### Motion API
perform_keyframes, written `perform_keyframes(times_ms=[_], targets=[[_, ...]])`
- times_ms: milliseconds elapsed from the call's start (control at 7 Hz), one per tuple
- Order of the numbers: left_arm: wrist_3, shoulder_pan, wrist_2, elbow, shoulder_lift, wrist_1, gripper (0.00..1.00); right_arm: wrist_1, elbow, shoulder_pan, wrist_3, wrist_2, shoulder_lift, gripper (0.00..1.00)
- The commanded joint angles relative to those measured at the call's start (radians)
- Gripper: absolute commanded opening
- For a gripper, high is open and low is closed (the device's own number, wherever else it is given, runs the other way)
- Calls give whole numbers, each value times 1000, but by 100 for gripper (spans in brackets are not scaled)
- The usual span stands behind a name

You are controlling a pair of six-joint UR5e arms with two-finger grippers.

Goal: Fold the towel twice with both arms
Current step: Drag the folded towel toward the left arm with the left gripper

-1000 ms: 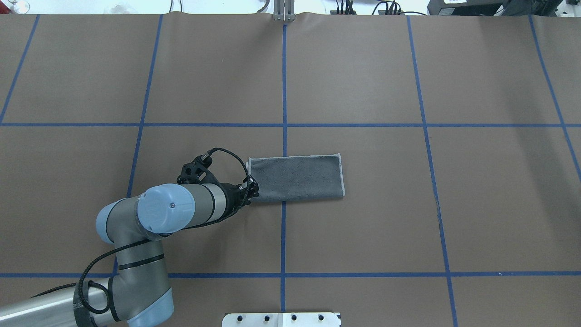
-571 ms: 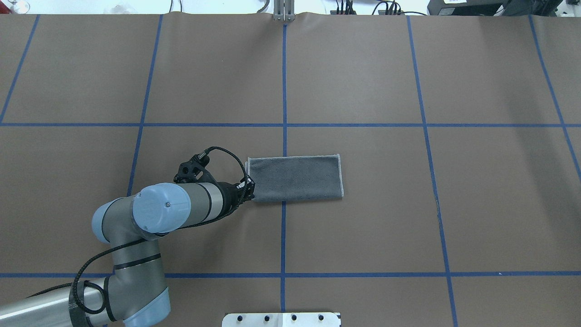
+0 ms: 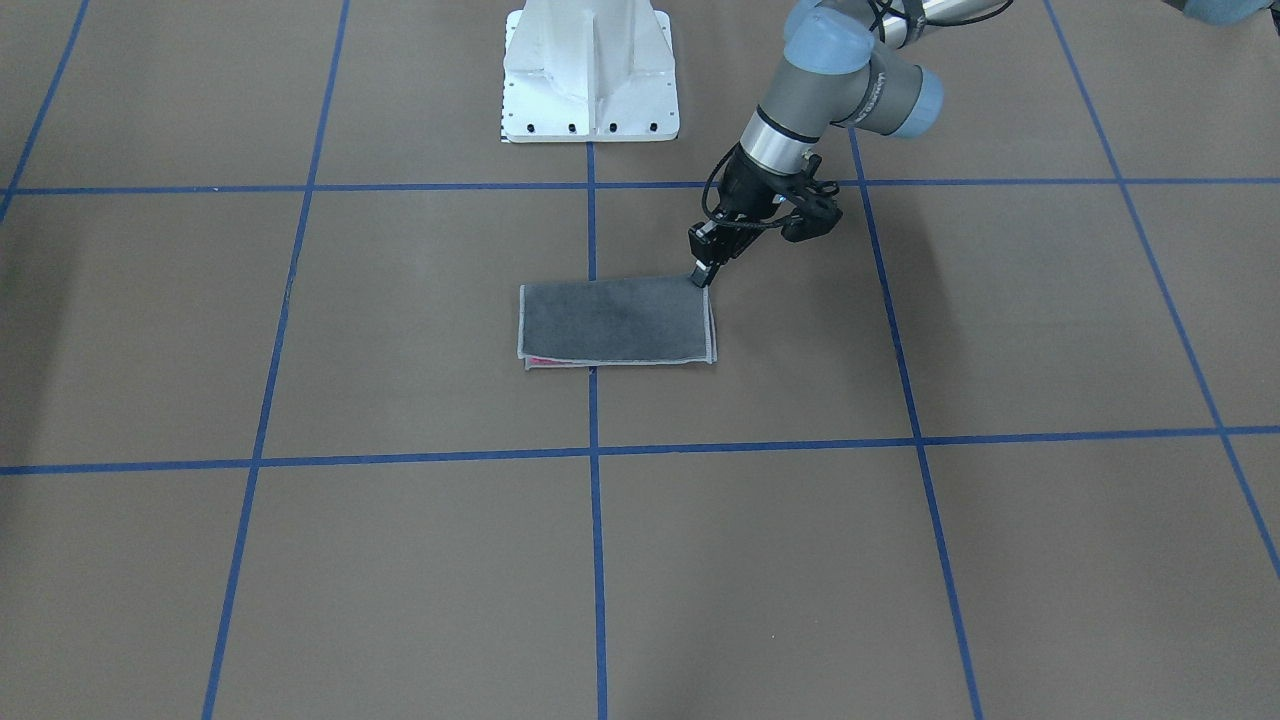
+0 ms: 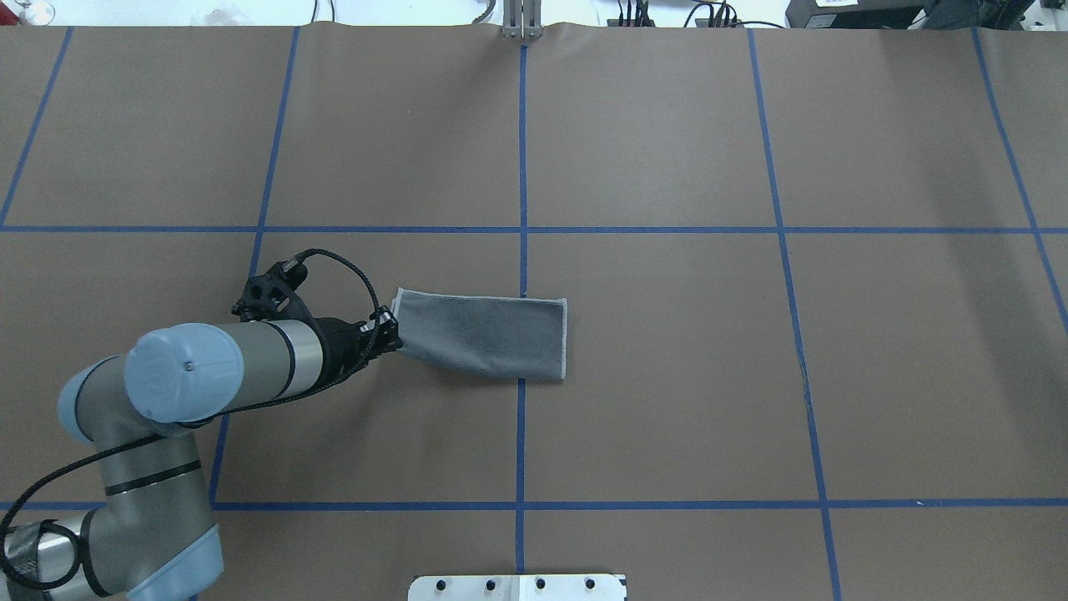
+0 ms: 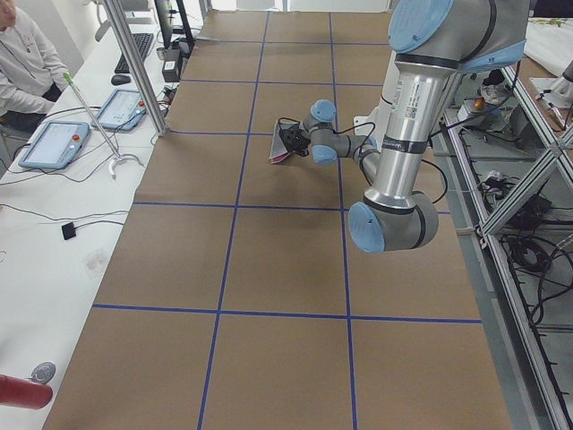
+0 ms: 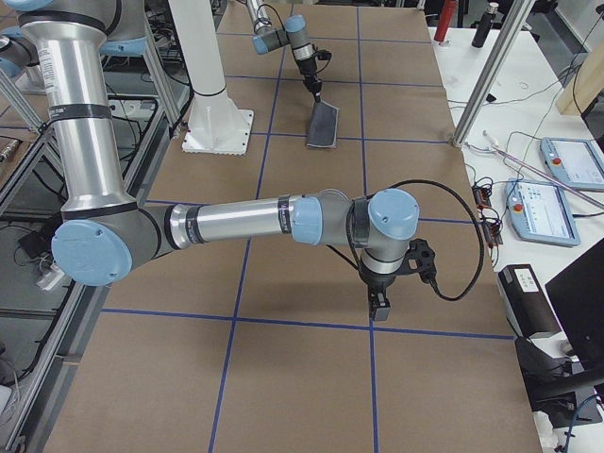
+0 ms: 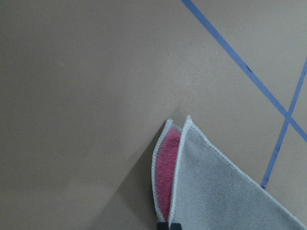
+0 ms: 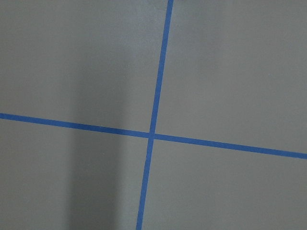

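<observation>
The towel (image 4: 484, 334) lies folded once into a long strip, dark grey face up, near the table's middle. A pink inner face shows at its edge in the front-facing view (image 3: 550, 362) and in the left wrist view (image 7: 168, 163). My left gripper (image 4: 390, 334) is shut on the towel's near left corner and holds that end slightly raised. It also shows in the front-facing view (image 3: 703, 274). My right gripper (image 6: 380, 308) hangs over bare table far from the towel. I cannot tell whether it is open or shut. The right wrist view shows only table and tape.
Blue tape lines (image 4: 521, 167) divide the brown table into squares. The white pedestal base (image 3: 590, 70) stands at the robot's side of the table. A metal post (image 6: 491, 75), tablets (image 6: 571, 160) and an operator (image 5: 22, 63) are along the far side.
My left gripper has moved to the left with the towel's corner in it. The whole towel has slid left with it and now sits slightly skewed.
</observation>
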Motion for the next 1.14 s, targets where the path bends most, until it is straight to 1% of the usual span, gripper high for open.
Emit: perform_keyframes(times_ms=[0,286,571,857,1000], targets=[[4,-23,1,-21,37,0,0,-1,-1,0,0,0,3,100],[3,-6,4,-5,2,3,0,-1,-1,0,2,0,4,100],[3,15,9,57,-103,9,0,-1,-1,0,2,0,4,100],[3,31,15,76,-158,11,0,-1,-3,0,2,0,6,100],[3,37,15,106,-201,11,0,-1,-3,0,3,0,4,100]])
